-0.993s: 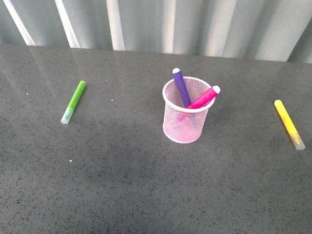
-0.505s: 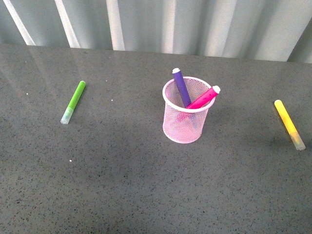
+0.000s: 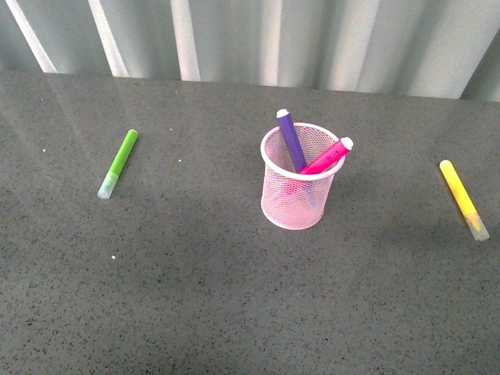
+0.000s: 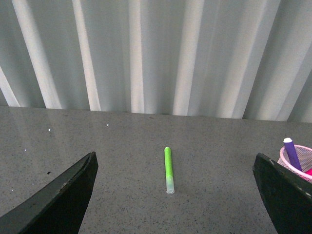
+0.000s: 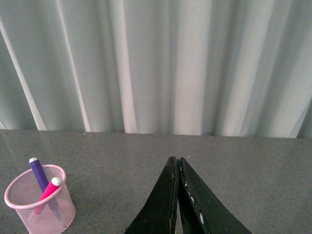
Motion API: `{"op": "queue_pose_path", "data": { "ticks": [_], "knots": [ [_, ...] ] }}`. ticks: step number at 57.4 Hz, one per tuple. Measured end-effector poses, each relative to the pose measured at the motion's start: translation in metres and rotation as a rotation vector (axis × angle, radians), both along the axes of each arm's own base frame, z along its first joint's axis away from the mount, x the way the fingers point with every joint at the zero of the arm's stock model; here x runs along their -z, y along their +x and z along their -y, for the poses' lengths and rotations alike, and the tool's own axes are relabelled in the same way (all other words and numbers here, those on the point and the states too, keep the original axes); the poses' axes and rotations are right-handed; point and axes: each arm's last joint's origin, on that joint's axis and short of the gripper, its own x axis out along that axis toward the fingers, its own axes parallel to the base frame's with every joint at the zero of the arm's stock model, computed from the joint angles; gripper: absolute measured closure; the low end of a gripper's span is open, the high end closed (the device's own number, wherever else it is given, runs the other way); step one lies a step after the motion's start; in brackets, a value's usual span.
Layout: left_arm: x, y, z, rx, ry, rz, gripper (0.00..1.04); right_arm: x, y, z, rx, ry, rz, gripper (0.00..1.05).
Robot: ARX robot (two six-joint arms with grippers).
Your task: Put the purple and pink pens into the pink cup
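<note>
The pink cup stands upright in the middle of the grey table. The purple pen and the pink pen both stand inside it, leaning, their ends above the rim. The cup with both pens also shows in the right wrist view and partly in the left wrist view. Neither arm shows in the front view. My left gripper is open and empty, well back from the cup. My right gripper is shut and empty, away from the cup.
A lime-green marker lies on the table left of the cup and shows between my left fingers. A yellow marker lies near the right edge. A ribbed pale wall runs along the back.
</note>
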Motion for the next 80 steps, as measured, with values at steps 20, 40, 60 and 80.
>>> {"op": "queue_pose_path", "data": {
  "ticks": [20,40,60,80],
  "knots": [
    [0.000,0.000,0.000,0.000,0.000,0.000,0.07,0.000,-0.009,0.000,0.002,0.000,0.000,1.01],
    [0.000,0.000,0.000,0.000,0.000,0.000,0.07,0.004,-0.022,0.000,0.003,0.000,-0.016,1.01],
    [0.000,0.000,0.000,0.000,0.000,0.000,0.07,0.003,-0.023,0.000,0.002,0.000,-0.005,1.01],
    [0.000,0.000,0.000,0.000,0.000,0.000,0.07,0.003,-0.023,0.000,0.003,0.000,-0.004,0.52]
  ]
}}
